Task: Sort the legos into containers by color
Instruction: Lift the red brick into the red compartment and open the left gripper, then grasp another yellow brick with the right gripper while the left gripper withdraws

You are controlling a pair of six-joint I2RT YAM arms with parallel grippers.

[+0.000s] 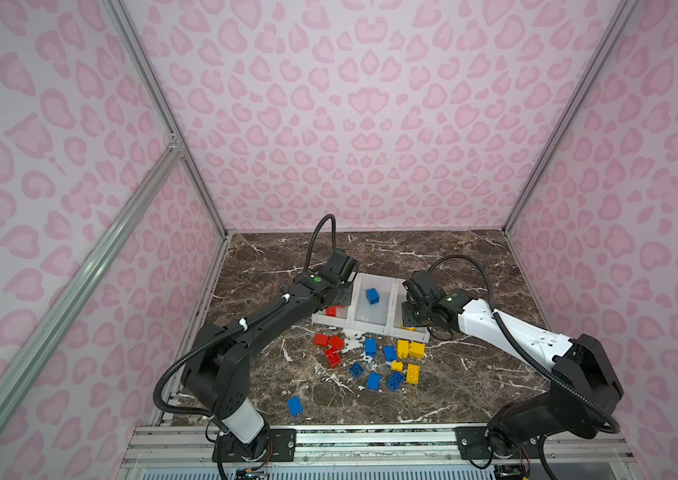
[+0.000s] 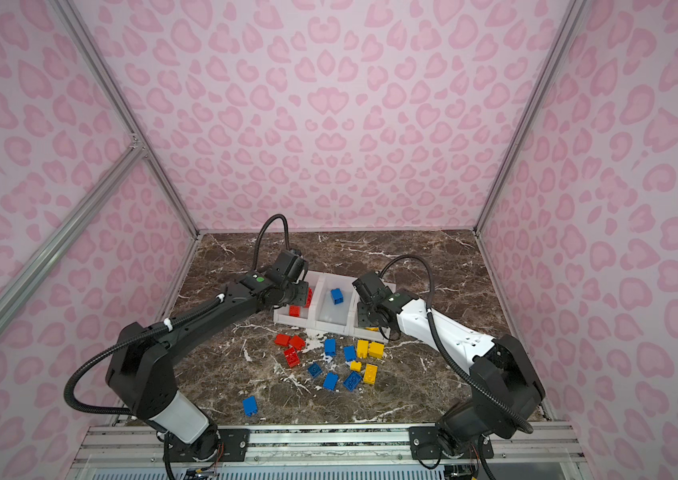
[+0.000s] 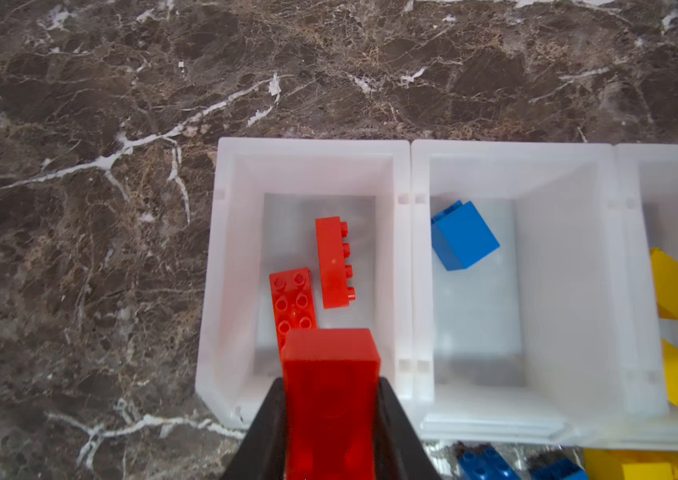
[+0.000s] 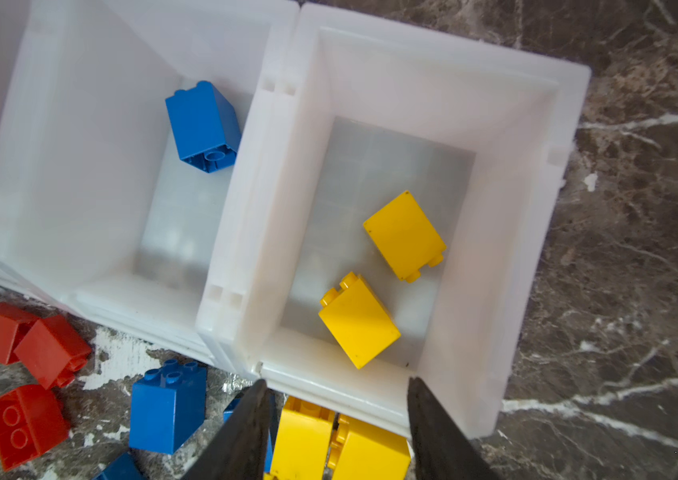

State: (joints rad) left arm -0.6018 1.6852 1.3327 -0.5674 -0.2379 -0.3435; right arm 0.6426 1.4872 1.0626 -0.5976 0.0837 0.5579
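My left gripper (image 3: 330,380) is shut on a red lego (image 3: 329,357) and hangs over the near end of the left container (image 3: 221,249). Two long red legos (image 3: 333,262) lie inside that container. The middle container (image 4: 221,232) holds one blue lego (image 4: 202,124). Two yellow legos (image 4: 404,235) lie in the right container (image 4: 491,249). My right gripper (image 4: 336,381) is open and empty above that container's near rim. Loose legos lie on the table in front of the containers: red (image 1: 331,347), blue (image 1: 370,347) and yellow (image 1: 410,349).
One blue lego (image 1: 295,406) lies apart near the front left of the marble table (image 1: 474,374). Pink patterned walls with metal frame posts (image 1: 204,199) enclose the table on three sides. The arm bases stand on a rail (image 1: 370,440) at the front edge.
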